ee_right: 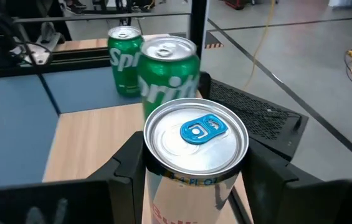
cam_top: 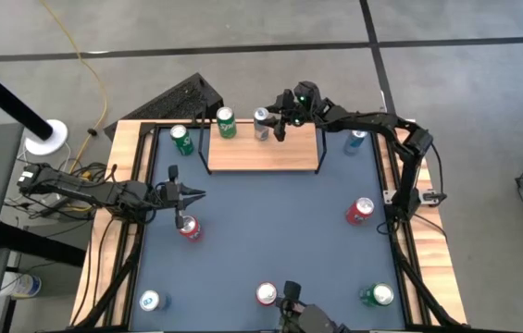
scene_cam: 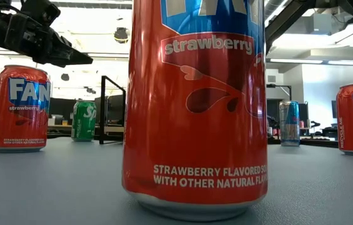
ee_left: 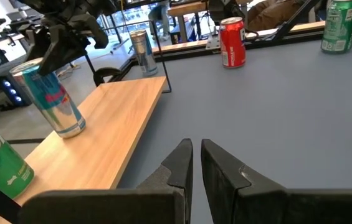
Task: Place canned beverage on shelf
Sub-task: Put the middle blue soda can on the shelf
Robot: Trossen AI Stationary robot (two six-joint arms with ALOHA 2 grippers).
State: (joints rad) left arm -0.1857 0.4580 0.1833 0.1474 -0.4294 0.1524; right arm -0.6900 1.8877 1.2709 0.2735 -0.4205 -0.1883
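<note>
Right gripper [cam_top: 263, 121]: its jaws are clamped on a slim silver and blue can [ee_right: 195, 144], over the far edge of the shelf.
Shelf [cam_top: 263, 155]: a small light-wood board with thin black wire ends, at the far middle of the dark grey surface [cam_top: 270, 222].
Green can [cam_top: 226, 122]: stands on the shelf, just left of the silver can.
Left gripper [cam_top: 194, 195]: jaws together, over the left side, just above a red can [cam_top: 189, 227].

Grey tiled floor [cam_top: 242, 28], yellow cable [cam_top: 90, 69]
</note>
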